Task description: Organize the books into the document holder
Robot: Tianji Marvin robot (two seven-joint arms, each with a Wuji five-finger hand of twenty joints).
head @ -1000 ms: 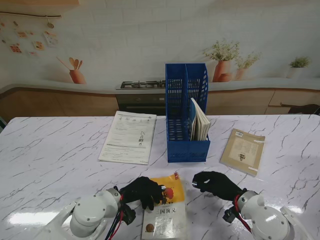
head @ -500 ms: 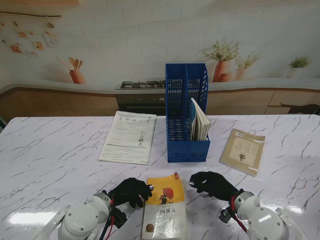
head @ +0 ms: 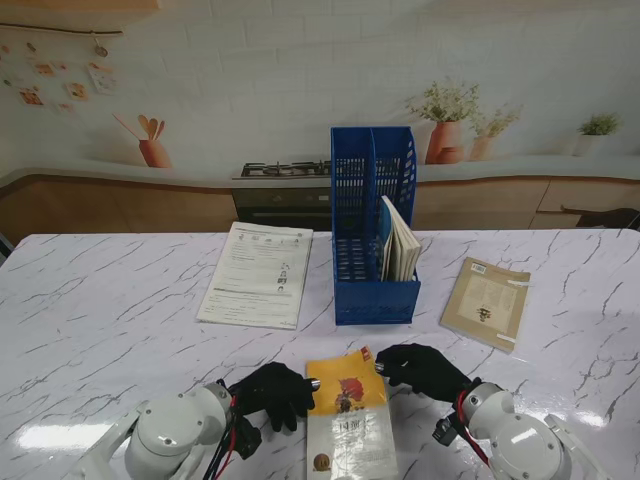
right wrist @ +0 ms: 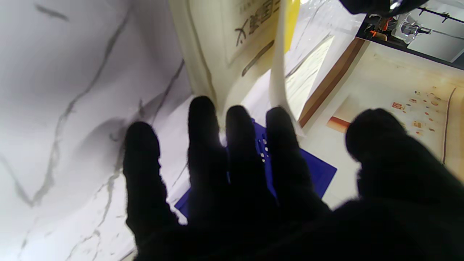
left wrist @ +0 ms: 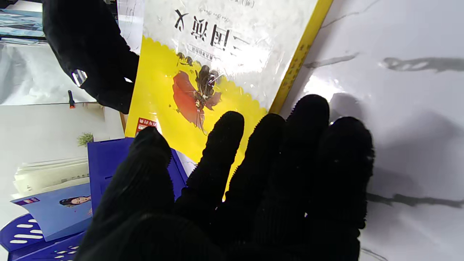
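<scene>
where gloved hands [head: 275, 392] flank, glossy book [head: 347, 420]

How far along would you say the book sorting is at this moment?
Done: some books stand in the blue document holder. In hand: left hand and right hand flank the yellow book, neither gripping. Left: the beige book and white booklet.

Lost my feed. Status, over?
Left robot hand and right robot hand open, flanking the yellow book. Blue document holder ahead, path unobstructed.
</scene>
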